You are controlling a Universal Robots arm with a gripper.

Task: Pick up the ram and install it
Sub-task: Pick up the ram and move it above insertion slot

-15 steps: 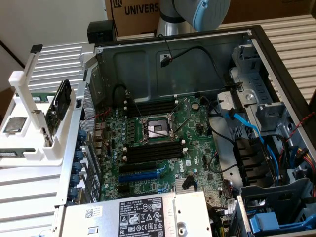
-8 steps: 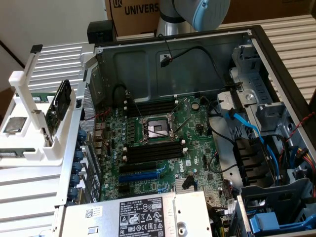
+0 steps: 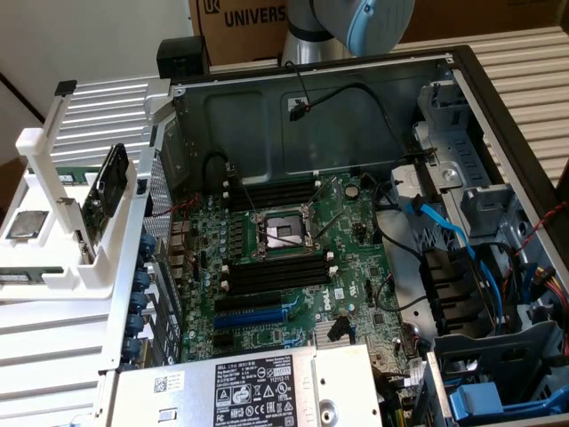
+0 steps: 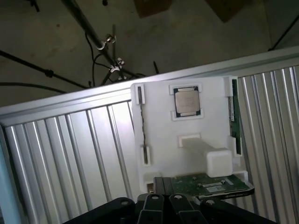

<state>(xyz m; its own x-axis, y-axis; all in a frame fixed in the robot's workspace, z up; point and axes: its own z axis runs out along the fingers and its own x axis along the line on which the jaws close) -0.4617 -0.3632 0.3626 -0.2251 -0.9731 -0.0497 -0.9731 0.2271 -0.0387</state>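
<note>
Station: 1 robot arm (image 3: 373, 22) stands behind an open computer case (image 3: 267, 116). The case rests on a ribbed metal table (image 3: 53, 356). A white fixture (image 3: 44, 253) sits on the same table, outside the case, at the exterior view's left.

Gripper (image 4: 167, 201): closed, with its black fingers (image 4: 154, 203) drawn together and nothing between them. It hangs above one edge of the fixture, over a green circuit board (image 4: 210, 184) seated there. Contact with the board cannot be confirmed.

Ram (image 4: 235, 116): a thin green stick standing on its long edge in a slot along 1 side of the fixture. It is not in the gripper and lies well apart from the case. A square silver processor chip (image 4: 187, 100) lies flat in a pocket in the middle of the fixture, beside the ram. A second thin dark stick (image 4: 142, 126) stands in the slot on the chip's opposite side.

Case interior: the motherboard (image 3: 347, 222) lies flat in the case. Long black memory slots (image 3: 276, 271) with white end clips run on both sides of the processor socket (image 3: 283, 233). A blue cable (image 3: 444, 227) crosses the drive bay at the exterior view's right, and a labelled power supply (image 3: 258, 387) occupies the near edge
</note>
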